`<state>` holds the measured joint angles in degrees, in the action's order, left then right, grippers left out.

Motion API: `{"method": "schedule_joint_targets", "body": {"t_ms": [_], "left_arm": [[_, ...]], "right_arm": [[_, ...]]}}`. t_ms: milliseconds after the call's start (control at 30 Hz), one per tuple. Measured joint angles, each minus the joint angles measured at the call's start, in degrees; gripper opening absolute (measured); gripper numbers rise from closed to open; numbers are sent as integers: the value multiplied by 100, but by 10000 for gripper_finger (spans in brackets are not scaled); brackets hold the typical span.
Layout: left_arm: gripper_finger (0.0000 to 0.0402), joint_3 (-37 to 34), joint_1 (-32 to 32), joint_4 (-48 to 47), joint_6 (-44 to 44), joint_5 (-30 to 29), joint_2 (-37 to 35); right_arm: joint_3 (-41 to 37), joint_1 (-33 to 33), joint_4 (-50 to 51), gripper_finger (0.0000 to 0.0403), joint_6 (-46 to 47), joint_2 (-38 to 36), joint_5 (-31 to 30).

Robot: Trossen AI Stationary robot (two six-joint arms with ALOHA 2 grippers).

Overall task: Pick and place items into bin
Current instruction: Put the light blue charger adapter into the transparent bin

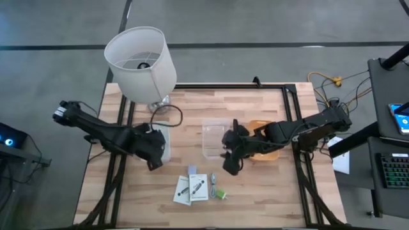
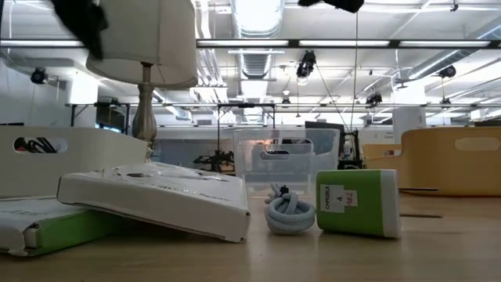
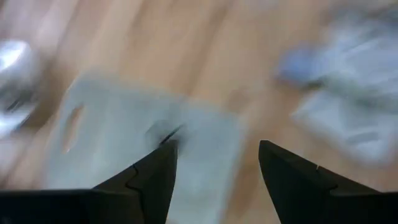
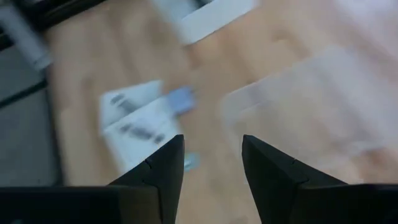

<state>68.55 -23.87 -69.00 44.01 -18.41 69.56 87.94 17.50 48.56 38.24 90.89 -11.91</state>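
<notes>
White packets (image 2: 156,200) lie at the lower left of the low view; both empty grippers, left (image 3: 214,165) and right (image 4: 211,158), gape over blurred tabletop.

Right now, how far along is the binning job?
Nothing looks binned: the clear bin shows nothing inside. Nothing is in hand; the left gripper and the right gripper are open and empty above the table. Left: two white packets, the green piece, the blue-grey piece and a small coiled cable.

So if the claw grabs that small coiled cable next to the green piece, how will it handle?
The coiled cable looks soft and loosely looped, so probably floppy and light. It may unwind or sag once lifted. It sits against the green piece, so a push would likely nudge both.
</notes>
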Motion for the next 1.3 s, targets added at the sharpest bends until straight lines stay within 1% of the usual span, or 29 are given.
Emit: {"method": "schedule_joint_targets", "body": {"t_ms": [100, 167, 233, 267, 333, 433, 533, 600, 733, 800, 933, 1033, 1067, 1133, 1233, 1300], "left_arm": [[205, 247, -35, 1067, -411, 155, -356], [201, 312, -46, 1879, -716, 213, -583], [197, 319, -61, 2549, -992, 219, -780], [196, 312, -62, 2826, -1102, 221, -872], [192, 292, -64, 3210, -1239, 223, -1003], [189, 259, -64, 3308, -1333, 225, -1091], [189, 192, -63, 3272, -1338, 242, -1051], [189, 191, -64, 3280, -1415, 297, -948], [189, 189, -68, 3215, -1641, 382, -650], [189, 188, -67, 3146, -1656, 537, -505], [189, 184, -71, 2818, -1888, 686, -107], [189, 182, -90, 2607, -1888, 907, 105], [189, 182, -90, 2538, -1837, 958, 170], [189, 182, -94, 2359, -1401, 1025, 321], [189, 182, -19, 2083, -380, 1073, 551], [189, 182, -5, 2047, 251, 1060, 657]], "right_arm": [[-4, -2, -521, 141, -344, -25, 1108], [-4, -8, -1100, 136, -472, -106, 1895], [-2, -17, -1694, 130, -492, -182, 2542], [0, -22, -1964, 127, -492, -228, 2772], [0, -22, -2289, 121, -480, -285, 2933], [0, -29, -2386, 114, -440, -359, 2947], [0, -31, -2237, 109, -267, -382, 2866], [0, -23, -1975, 107, -39, -347, 2860], [-1, 81, -1141, 109, 385, -117, 2828], [-9, 180, -817, 111, 490, 69, 2818], [-10, 392, -507, 113, 502, 442, 2426], [-11, 504, -281, 113, 496, 632, 2130], [-11, 540, -214, 114, 501, 659, 2051], [-13, 602, -108, 113, 564, 665, 1893], [-13, 715, 362, 111, 881, 554, 1491], [-13, 820, 800, 109, 1169, 474, 1087]]}}
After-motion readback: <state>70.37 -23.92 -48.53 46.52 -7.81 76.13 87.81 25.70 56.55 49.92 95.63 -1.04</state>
